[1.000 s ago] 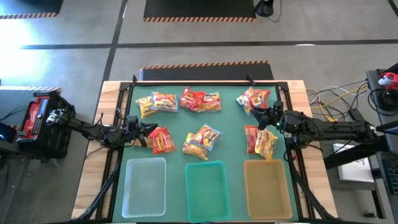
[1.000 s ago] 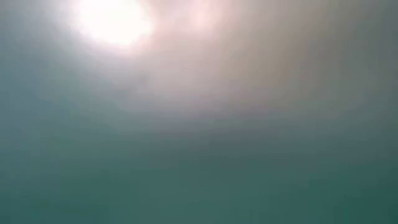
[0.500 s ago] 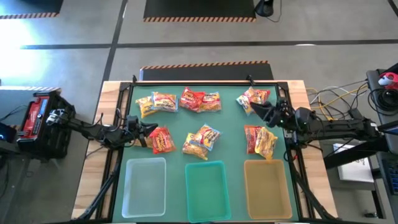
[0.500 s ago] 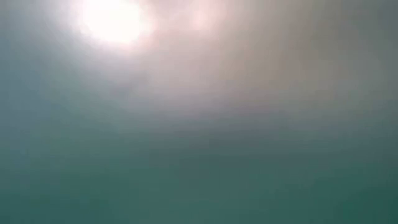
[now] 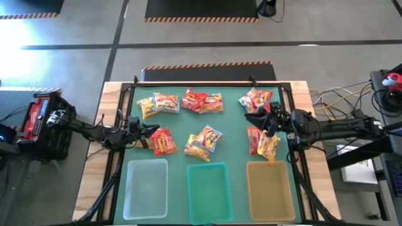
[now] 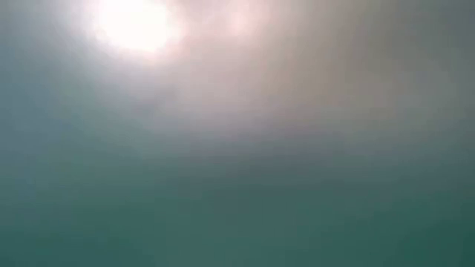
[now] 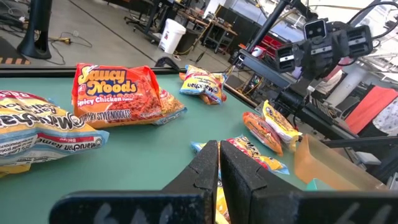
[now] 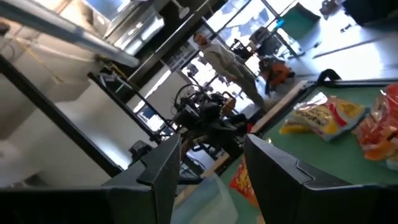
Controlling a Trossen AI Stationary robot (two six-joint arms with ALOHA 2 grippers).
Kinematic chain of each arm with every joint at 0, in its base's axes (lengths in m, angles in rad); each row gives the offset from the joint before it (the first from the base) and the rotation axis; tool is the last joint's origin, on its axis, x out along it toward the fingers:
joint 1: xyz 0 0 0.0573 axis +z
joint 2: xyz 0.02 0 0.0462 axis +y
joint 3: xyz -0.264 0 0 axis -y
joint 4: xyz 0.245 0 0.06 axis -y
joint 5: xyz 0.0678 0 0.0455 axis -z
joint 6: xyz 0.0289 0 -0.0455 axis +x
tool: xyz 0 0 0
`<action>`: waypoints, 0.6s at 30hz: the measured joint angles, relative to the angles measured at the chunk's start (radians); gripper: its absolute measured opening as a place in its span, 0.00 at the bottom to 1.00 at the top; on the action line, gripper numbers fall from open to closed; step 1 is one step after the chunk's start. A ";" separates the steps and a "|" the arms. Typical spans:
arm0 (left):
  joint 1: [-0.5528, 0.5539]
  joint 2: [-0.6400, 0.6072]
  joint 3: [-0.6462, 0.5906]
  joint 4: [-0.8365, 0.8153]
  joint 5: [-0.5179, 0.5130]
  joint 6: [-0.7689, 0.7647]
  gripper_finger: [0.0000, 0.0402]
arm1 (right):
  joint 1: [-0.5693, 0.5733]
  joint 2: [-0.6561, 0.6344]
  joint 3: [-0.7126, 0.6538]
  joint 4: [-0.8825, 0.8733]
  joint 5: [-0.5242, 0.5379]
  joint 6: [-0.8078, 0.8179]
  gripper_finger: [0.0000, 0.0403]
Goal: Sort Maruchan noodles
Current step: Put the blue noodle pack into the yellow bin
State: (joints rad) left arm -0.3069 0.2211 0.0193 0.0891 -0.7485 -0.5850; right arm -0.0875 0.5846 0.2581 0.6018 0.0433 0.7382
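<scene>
Several ramen packets lie flat on the green mat. Yellow ones (image 5: 157,103), red ones (image 5: 202,100) and a mixed pair (image 5: 256,99) lie along the far side. A red one (image 5: 163,142), a yellow pile (image 5: 204,141) and a red-yellow pair (image 5: 264,142) lie nearer. My left gripper (image 5: 151,130) (image 7: 219,155) is shut and raised, just left of the red packet; I see no touch. My right gripper (image 5: 262,120) (image 8: 211,174) is open, hovering between the far-right pair and the red-yellow pair.
Three trays stand along the near edge: clear (image 5: 146,188), teal (image 5: 209,191), amber (image 5: 270,188). A dark frame (image 5: 127,125) runs around the mat. A person (image 8: 230,59) stands in the room beyond the table. The low view shows only haze.
My right gripper swung toward the far-right packets, then came back toward the near side and now hangs over the gap above the red-yellow pair. The left arm and all packets kept still.
</scene>
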 joint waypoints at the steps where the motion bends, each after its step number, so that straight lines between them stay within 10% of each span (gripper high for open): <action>1: 0.000 0.000 0.000 0.000 0.000 0.000 0.00 | 0.000 0.001 0.000 -0.002 -0.001 -0.016 0.41; 18: 0.001 0.002 0.000 0.314 -0.075 0.000 0.00 | 0.000 -0.001 0.000 -0.020 0.001 -0.043 0.41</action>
State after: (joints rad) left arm -0.3058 0.2226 0.0196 0.4028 -0.8235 -0.5850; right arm -0.0875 0.5838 0.2577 0.5819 0.0441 0.6949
